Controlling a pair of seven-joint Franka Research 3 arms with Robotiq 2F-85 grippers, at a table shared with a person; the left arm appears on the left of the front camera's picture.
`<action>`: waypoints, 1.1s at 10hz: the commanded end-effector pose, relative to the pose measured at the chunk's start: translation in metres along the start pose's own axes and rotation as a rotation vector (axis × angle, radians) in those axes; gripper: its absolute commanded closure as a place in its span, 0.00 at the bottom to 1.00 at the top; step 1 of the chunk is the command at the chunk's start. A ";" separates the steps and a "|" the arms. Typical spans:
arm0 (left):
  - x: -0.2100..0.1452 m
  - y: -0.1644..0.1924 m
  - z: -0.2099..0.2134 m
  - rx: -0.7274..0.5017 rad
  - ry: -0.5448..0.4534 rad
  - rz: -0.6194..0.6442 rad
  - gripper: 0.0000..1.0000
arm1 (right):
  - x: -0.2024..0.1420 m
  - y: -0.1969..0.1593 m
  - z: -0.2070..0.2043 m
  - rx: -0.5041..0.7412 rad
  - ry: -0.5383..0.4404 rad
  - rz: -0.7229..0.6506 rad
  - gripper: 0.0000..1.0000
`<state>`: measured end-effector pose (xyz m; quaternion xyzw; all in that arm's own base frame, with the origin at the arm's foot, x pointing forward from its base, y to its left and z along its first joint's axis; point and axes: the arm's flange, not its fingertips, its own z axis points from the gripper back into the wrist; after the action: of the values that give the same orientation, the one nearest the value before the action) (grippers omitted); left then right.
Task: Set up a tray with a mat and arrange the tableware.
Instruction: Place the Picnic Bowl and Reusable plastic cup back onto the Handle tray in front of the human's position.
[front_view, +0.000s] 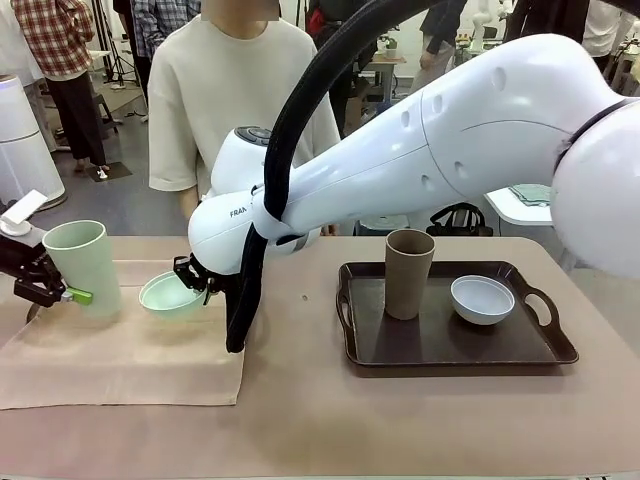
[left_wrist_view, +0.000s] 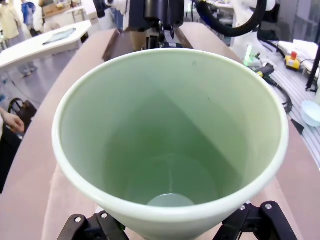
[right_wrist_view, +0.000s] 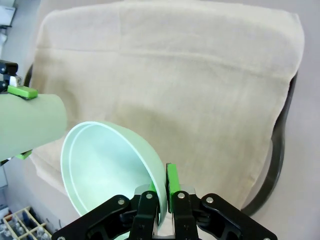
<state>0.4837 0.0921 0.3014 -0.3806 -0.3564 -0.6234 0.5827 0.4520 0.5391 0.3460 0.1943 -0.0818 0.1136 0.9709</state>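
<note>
A: Jaws first, pls.

B: R gripper: jaws pinched narrow on the rim of the small round mint-green bowl, one green pad on the outside wall, the other finger inside. The bowl hangs tilted. L gripper: jaws spread wide round the lower wall of the tall mint-green handleless tumbler, which is upright.

A: Where, vs the mat?

B: Both are over the beige cloth mat. The tumbler's at its L end, the bowl just beside it, nearer the mat's middle. Can't tell if either base touches the cloth. Off the mat's R side, on the tabletop, is a dark brown handled tray w/ the tan-brown tumbler and the white bowl in it, apart. A dark curved rim peeks from under the mat, prob. another tray beneath.

A: How to do this step well?

B: Looks like set-down on the mat. Level the bowl before lowering and keep a gap to the tumbler. Go straight down w/ no sideways drag, since the cloth would ruck. Let go only once each base sits flat.

A: Any text?

B: Only "FRA…" on the R arm's white link, the rest cut off by the black cable. Nothing else legible.
</note>
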 end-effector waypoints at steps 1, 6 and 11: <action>-0.006 0.001 -0.007 0.034 -0.002 -0.041 0.17 | 0.004 -0.003 -0.009 0.018 0.006 0.022 0.93; -0.015 0.005 -0.018 0.038 0.013 -0.024 0.17 | 0.003 -0.010 -0.020 0.019 0.036 0.021 0.93; -0.021 0.009 -0.023 0.036 0.015 -0.033 0.00 | 0.004 -0.016 -0.021 0.018 0.056 0.010 0.34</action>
<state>0.4903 0.0822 0.2740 -0.3707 -0.3524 -0.6247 0.5901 0.4599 0.5369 0.3220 0.1918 -0.0652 0.1152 0.9725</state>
